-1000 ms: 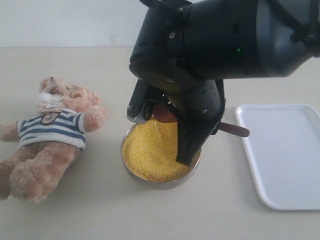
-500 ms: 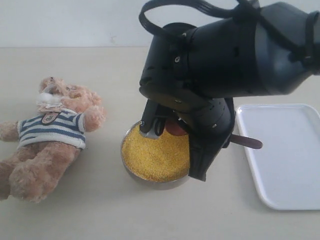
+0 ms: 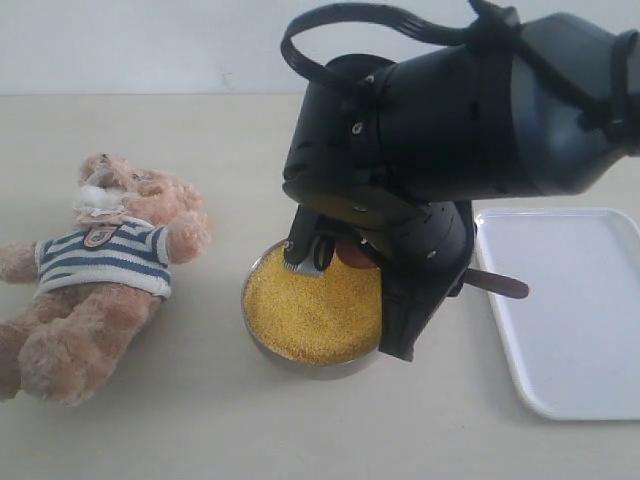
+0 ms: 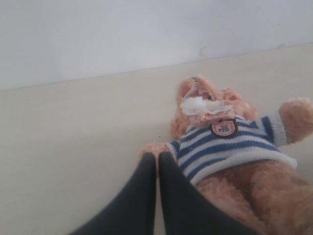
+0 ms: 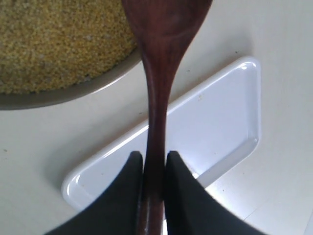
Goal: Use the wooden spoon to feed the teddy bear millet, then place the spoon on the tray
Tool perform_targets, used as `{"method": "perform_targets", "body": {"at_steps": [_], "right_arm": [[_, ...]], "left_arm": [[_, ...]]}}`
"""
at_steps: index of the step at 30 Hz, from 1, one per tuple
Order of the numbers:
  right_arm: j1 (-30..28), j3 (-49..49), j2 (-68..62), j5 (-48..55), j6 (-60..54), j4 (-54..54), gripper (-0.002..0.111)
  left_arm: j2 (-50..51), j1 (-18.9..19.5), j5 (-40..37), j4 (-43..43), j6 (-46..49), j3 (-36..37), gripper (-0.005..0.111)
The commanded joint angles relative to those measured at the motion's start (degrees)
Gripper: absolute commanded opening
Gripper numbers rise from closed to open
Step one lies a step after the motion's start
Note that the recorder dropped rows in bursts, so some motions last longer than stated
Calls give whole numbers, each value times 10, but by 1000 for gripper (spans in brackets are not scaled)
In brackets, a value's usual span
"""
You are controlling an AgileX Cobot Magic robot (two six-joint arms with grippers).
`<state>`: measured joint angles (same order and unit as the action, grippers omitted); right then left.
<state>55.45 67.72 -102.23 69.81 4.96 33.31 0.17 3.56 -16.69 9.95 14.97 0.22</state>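
Beige table (image 3: 200,430). Right gripper (image 5: 154,159) clamps wooden spoon (image 5: 157,98) handle; it has shifted rightward over millet (image 3: 300,315) at frame centre, probably scooping. Teddy bear (image 3: 100,270) left, unfed; tray (image 3: 580,390) right. Left gripper (image 4: 157,169) closed, empty.

Glossy black arm (image 3: 450,130), looped black cable (image 3: 345,10), screws (image 3: 355,118)

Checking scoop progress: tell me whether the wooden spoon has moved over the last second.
Yes. The wooden spoon has shifted right in the exterior view, its handle end reaching farther toward the tray, which stays put.
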Motion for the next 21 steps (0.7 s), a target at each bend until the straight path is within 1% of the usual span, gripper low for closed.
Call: {"method": "perform_targets", "body": {"at_steps": [1, 6, 13, 21], "right_arm": [[0, -2, 3, 1, 5, 6, 0], [5, -2, -1, 1, 9, 10, 0], [32, -2, -24, 1, 36, 44, 0], [40, -2, -37, 1, 55, 67, 0]], "left_arm": [[-2, -2, 0, 0, 0, -2, 4], [-2, -2, 0, 0, 0, -2, 4], [-2, -2, 0, 0, 0, -2, 4], [-2, -2, 0, 0, 0, -2, 4]]}}
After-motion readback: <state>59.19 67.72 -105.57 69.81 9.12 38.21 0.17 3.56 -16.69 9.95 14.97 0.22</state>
